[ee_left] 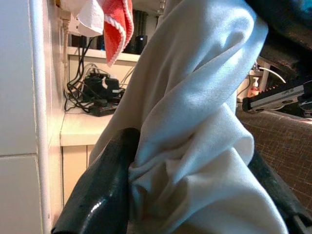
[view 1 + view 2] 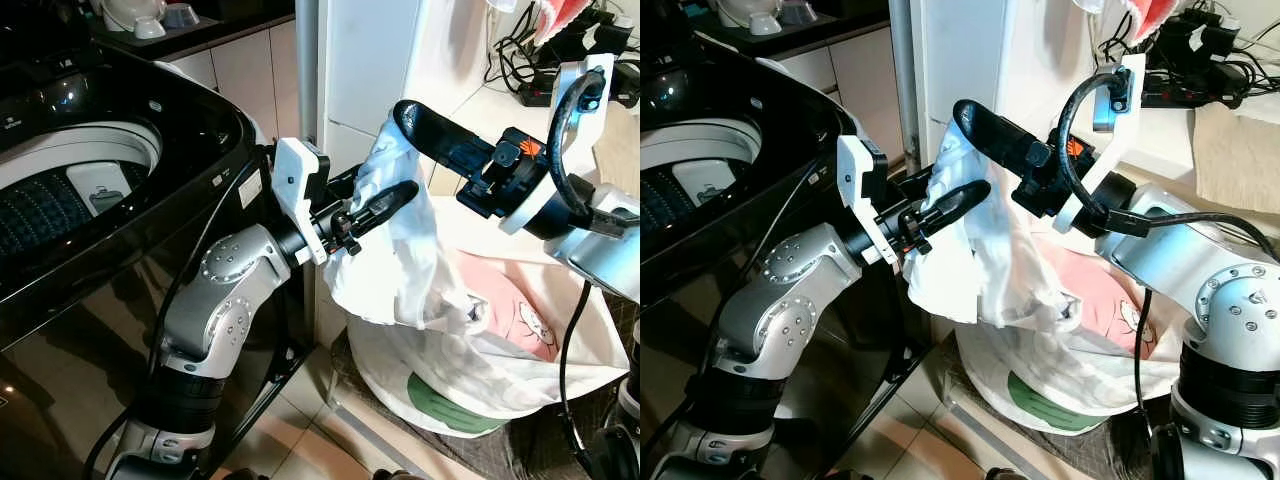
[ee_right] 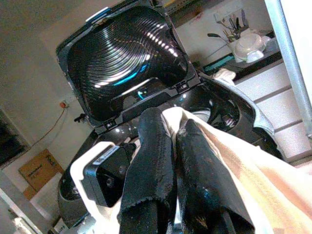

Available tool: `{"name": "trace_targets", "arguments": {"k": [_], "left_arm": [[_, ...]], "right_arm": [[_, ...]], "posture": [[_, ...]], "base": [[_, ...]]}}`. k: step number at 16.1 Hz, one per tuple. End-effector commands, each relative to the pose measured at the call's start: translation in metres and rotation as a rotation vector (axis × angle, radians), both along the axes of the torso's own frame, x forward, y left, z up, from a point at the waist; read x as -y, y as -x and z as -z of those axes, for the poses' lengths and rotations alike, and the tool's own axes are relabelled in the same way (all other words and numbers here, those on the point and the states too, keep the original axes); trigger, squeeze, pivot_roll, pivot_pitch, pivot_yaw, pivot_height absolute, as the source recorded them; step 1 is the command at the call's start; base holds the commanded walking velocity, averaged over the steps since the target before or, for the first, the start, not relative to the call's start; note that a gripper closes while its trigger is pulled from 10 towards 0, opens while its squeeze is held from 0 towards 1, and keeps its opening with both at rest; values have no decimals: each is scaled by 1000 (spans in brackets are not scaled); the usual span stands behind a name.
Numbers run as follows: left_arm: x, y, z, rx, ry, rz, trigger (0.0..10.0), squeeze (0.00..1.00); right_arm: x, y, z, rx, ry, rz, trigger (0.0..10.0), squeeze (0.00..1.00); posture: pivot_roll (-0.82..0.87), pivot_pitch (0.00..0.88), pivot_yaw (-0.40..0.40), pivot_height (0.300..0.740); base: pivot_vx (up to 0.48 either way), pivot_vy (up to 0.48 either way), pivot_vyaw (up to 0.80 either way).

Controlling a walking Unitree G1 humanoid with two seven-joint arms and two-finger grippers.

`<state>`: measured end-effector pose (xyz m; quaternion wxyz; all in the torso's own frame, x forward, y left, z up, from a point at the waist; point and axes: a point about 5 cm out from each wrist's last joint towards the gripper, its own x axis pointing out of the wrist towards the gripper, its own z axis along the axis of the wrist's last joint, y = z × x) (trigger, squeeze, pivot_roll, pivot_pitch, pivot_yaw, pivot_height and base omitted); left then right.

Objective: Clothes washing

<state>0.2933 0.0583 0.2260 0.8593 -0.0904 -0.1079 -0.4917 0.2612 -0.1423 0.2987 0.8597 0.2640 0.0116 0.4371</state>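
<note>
Left gripper: my left gripper (image 2: 385,205) is open around the white garment (image 2: 400,240); in the left wrist view the cloth is bunched between my 2 black fingers (image 1: 105,190).
Right gripper: my right gripper (image 2: 985,130) pinches the top edge of the same white garment, fingers (image 3: 151,165) pressed together with cloth between them.
White garment: held up in the air between both grippers, hanging down in folds over the laundry bag (image 2: 440,395), just beside the washing machine (image 2: 120,200).
Laundry bag: white, on a dark brown covered stand to my right of the machine, with a pink item (image 2: 500,305) lying inside.
Washing machine: black top-loader on my left, lid (image 3: 126,58) raised, drum (image 2: 60,195) open.
Background: a tangle of black cables (image 2: 530,60) on a pale surface, a red-and-white cloth (image 1: 114,24) hanging above.
</note>
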Motion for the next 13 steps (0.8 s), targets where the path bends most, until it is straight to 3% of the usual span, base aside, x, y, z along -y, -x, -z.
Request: {"name": "trace_targets", "arguments": {"k": [1, 11, 12, 13], "left_arm": [[0, -2, -4, 7, 6, 16, 0, 0], [-12, -11, -7, 24, -6, -60, 0, 0], [-15, -14, -9, 36, -8, -86, 0, 0], [-16, -16, -10, 41, -6, -97, 0, 0]], "right_arm": [[-3, 4, -8, 42, 9, -3, 0, 0], [-4, 2, -5, 31, 11, -4, 0, 0], [-3, 2, -4, 30, 11, -5, 3922, 529], [-3, 2, -4, 30, 15, -1, 4784, 690]], "posture": [[-79, 21, 11, 740], [-71, 16, 11, 740], [-71, 15, 12, 740], [-70, 12, 11, 740]], "base": [[0, 0, 0], [0, 0, 0], [0, 0, 0], [0, 0, 0]]}}
